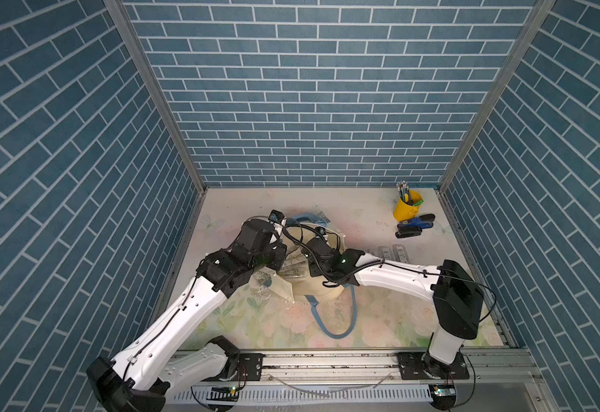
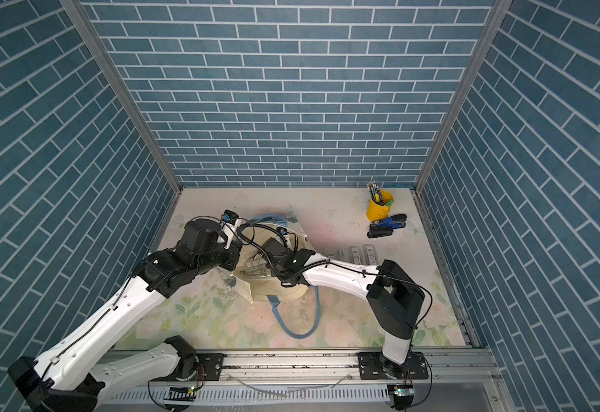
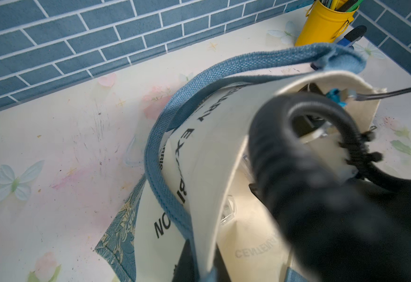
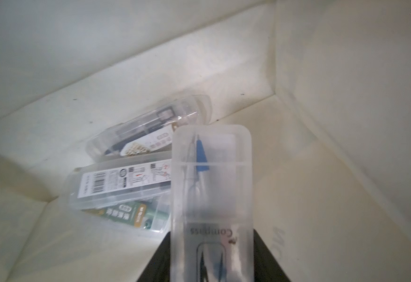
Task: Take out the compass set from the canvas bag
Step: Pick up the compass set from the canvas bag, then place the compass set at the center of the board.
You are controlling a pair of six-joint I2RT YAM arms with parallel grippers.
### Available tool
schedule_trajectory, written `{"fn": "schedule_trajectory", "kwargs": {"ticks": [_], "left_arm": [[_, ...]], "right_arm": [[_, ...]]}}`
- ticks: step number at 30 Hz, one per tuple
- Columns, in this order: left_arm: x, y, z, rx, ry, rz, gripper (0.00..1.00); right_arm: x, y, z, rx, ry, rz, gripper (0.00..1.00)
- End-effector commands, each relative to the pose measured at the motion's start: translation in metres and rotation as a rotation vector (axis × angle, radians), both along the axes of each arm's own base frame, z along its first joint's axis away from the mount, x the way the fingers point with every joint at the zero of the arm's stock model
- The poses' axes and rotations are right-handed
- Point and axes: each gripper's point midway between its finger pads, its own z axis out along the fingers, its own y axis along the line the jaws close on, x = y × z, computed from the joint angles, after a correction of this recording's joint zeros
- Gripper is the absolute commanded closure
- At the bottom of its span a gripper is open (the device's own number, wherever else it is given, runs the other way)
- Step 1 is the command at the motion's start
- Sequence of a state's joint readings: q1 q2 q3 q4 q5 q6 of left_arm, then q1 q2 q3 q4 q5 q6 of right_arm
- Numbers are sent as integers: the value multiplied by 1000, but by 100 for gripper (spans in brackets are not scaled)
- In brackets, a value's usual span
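**A:** What does the right wrist view show that the top views hide?

**B:** The inside of the canvas bag (image 4: 101, 48). The right gripper (image 4: 211, 266) is clamped on the compass set (image 4: 211, 175), a clear case printed "Compass", with a dark finger (image 4: 159, 261) on either side. Three other clear cases (image 4: 123, 185) lie heaped on the bag's floor. Whether the held one touches them, I cannot tell.

**A:** And from above?

**B:** In both top views the bag (image 1: 314, 290) (image 2: 286, 290) stands mouth-up on the table (image 1: 362, 214), between the arms. The right wrist covers its gripper.

**A:** The left gripper?

**B:** The left wrist view shows it (image 3: 203, 268) best. It is pinched tight on the bag's rim, beside a blue strap (image 3: 155, 156).

**A:** Any other containers?

**B:** A yellow cup (image 1: 407, 210) holds pens (image 1: 403, 189) in the far right corner. Two staplers (image 1: 415, 224) lie just beside it, and flat cases (image 1: 393, 252) lie between the cup and the bag.
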State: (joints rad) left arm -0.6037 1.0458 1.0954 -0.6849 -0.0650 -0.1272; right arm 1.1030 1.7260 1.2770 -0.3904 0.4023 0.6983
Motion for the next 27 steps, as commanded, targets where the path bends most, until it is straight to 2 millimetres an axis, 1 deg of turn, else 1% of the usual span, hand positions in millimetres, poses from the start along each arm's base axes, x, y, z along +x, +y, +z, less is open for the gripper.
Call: {"fn": "schedule_trajectory", "kwargs": {"ticks": [1,4,8,10,13,15,17,20,22,24,26,27], "left_arm": [[4,-6,18,-22,-40,-17,100],[5,-8,16,-31,-37,-16,100],[6,-11,21,-57,-53,-17,100],[7,-10,21,-51,-53,-12,100],[7,-8,21,-43,-53,-5,100],[6,-6,20,-39,-52,2,100],[7,-4,20,-32,-55,10,100],[7,-1,21,-22,-56,17,100],[7,0,21,-16,-60,22,100],[7,2,21,-10,-62,27,100],[8,3,21,-8,-65,30,100],[8,3,21,-6,-65,30,100]], "right_arm": [[-24,-12,24,-7,-15,59,73],[-48,-18,39,2,-8,118,73],[-80,-25,51,-14,-11,197,74],[-92,-31,58,-20,-22,214,74],[-102,-52,76,-36,-56,213,75],[-103,-71,86,-42,-77,189,75],[-101,-94,95,-63,-105,144,75],[-98,-130,101,-92,-138,62,76],[-98,-151,97,-99,-146,12,77],[-100,-168,85,-98,-137,-24,77],[-100,-185,66,-92,-115,-73,78],[-101,-190,54,-76,-95,-87,78]]}}
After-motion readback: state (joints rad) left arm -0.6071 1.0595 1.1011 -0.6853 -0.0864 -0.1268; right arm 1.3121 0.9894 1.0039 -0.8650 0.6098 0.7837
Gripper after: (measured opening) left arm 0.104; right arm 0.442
